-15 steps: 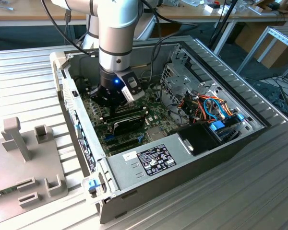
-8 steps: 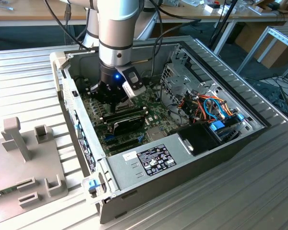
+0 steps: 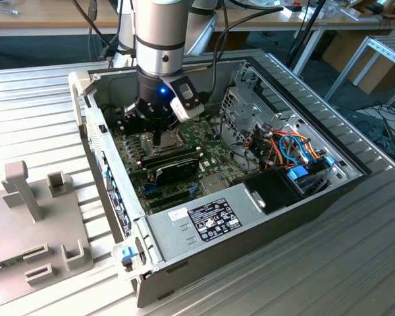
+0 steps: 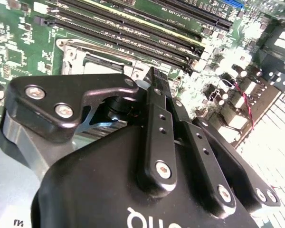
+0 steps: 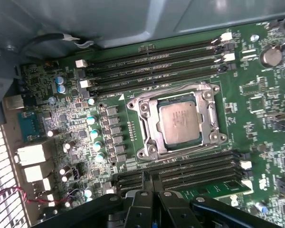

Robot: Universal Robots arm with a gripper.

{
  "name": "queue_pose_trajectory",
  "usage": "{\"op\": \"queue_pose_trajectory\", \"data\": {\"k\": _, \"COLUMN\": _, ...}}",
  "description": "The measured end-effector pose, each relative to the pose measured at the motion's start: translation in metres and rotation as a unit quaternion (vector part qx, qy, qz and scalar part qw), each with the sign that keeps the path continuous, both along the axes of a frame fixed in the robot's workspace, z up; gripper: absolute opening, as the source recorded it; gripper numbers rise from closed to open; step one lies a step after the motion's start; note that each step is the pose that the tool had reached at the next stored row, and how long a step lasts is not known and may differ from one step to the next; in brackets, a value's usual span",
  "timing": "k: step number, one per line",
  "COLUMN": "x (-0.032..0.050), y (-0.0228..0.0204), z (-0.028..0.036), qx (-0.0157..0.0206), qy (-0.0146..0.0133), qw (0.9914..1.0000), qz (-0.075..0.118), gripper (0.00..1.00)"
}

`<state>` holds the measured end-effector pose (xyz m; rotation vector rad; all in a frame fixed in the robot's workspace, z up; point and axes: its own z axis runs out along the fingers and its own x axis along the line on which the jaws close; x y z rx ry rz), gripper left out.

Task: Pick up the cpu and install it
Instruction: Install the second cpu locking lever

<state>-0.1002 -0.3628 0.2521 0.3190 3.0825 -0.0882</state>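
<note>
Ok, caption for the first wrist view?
Cpu seated in the socket frame on the green motherboard, pincer hovering beside it.

Even, bright indoor light; the motherboard (image 5: 256, 118) looks soft and bluish in both wrist views, with glare washing out bright edges.

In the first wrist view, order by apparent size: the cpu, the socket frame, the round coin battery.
1. Socket frame, largest; it surrounds the cpu.
2. Cpu.
3. Coin battery, clearly smallest.
</note>
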Motion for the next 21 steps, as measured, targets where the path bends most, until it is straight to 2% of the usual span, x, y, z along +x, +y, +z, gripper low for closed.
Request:
{"op": "queue_pose_trajectory", "data": {"k": 5, "x": 0.0000, "y": 0.0000, "z": 0.0062, "qx": 0.0000, "qy": -0.0035, "qw": 0.99999, "qz": 0.000, "gripper": 0.11}}
{"op": "queue_pose_trajectory", "data": {"k": 10, "x": 0.0000, "y": 0.0000, "z": 0.0062, "qx": -0.0001, "qy": -0.0038, "qw": 0.99999, "qz": 0.000, "gripper": 0.11}}
{"op": "queue_pose_trajectory", "data": {"k": 14, "x": 0.0003, "y": 0.0000, "z": 0.0082, "qx": 0.0033, "qy": -0.0038, "qw": 0.99999, "qz": 0.000, "gripper": 0.11}}
{"op": "queue_pose_trajectory", "data": {"k": 16, "x": 0.0003, "y": 0.0000, "z": 0.0123, "qx": 0.0055, "qy": -0.0041, "qw": 0.99998, "qz": 0.000, "gripper": 0.11}}
{"op": "queue_pose_trajectory", "data": {"k": 17, "x": 0.0004, "y": 0.0000, "z": 0.0129, "qx": 0.0084, "qy": -0.0044, "qw": 0.99995, "qz": 0.000, "gripper": 0.11}}
{"op": "queue_pose_trajectory", "data": {"k": 18, "x": 0.0004, "y": 0.0000, "z": 0.0131, "qx": 0.0132, "qy": -0.0048, "qw": 0.99990, "qz": 0.000, "gripper": 0.11}}
{"op": "queue_pose_trajectory", "data": {"k": 19, "x": 0.0004, "y": 0.0000, "z": 0.0131, "qx": 0.0247, "qy": -0.0055, "qw": 0.99968, "qz": 0.000, "gripper": 0.11}}
{"op": "queue_pose_trajectory", "data": {"k": 20, "x": 0.0003, "y": 0.0000, "z": 0.0131, "qx": 0.0340, "qy": -0.0060, "qw": 0.99940, "qz": 0.000, "gripper": 0.11}}
{"op": "queue_pose_trajectory", "data": {"k": 21, "x": 0.0004, "y": 0.0000, "z": 0.0131, "qx": 0.0469, "qy": -0.0066, "qw": 0.99888, "qz": 0.000, "gripper": 0.11}}
